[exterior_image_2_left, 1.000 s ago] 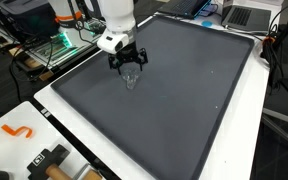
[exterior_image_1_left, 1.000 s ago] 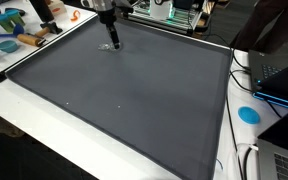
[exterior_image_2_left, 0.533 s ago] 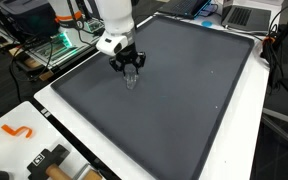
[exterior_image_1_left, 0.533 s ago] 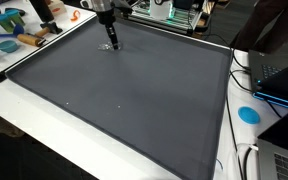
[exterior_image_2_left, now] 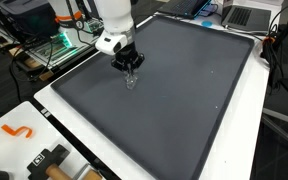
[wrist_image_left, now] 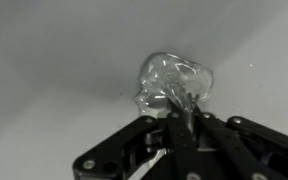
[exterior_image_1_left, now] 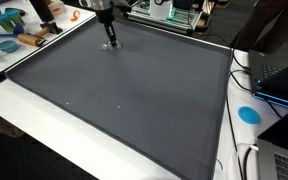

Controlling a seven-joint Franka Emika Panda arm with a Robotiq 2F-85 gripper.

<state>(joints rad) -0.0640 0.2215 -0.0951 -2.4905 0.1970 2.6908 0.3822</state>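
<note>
Item: clear crumpled piece, resting on the grey mat near its edge, on the white bench. End effector: wide apart a second ago, now pinched shut on the piece's rim. Grip looks made; piece not yet lifted.

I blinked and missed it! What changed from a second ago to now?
The gripper closed its fingers, pinching the edge of the small clear thing. The arm stayed over the same spot, and the small clear thing still sits in the same place on the gray mat.
</note>
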